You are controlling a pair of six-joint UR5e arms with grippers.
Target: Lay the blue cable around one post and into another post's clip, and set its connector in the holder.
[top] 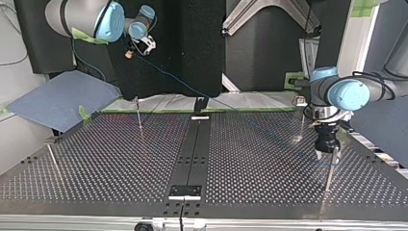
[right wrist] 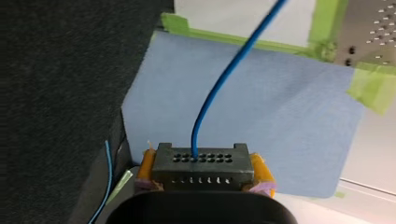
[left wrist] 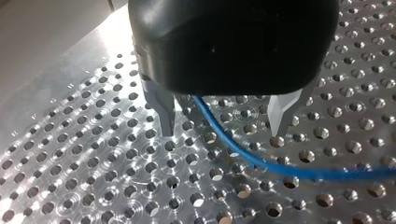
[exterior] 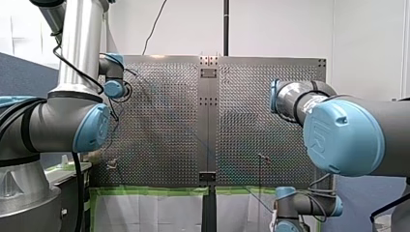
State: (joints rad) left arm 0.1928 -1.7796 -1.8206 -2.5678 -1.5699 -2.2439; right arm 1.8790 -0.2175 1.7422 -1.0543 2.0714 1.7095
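Observation:
The blue cable (left wrist: 243,151) lies on the perforated plate and passes between the metal fingers (left wrist: 166,114) of my left gripper (left wrist: 223,133), which is open and low over the plate. In the top view this gripper (top: 327,153) hangs beside a thin post (top: 329,171) at the right. My right gripper (right wrist: 201,184) has its yellow pads (right wrist: 261,170) shut on the black connector (right wrist: 198,165), held up off the table's far left corner (top: 127,54). From there the cable (top: 192,89) slopes down across the table.
More thin posts stand on the plate (top: 138,115), (top: 52,156), (top: 300,126). Small black-and-white fixtures sit on the centre strip at its near (top: 184,191) and far (top: 200,115) ends. A blue mat (top: 57,98) lies beyond the far left corner.

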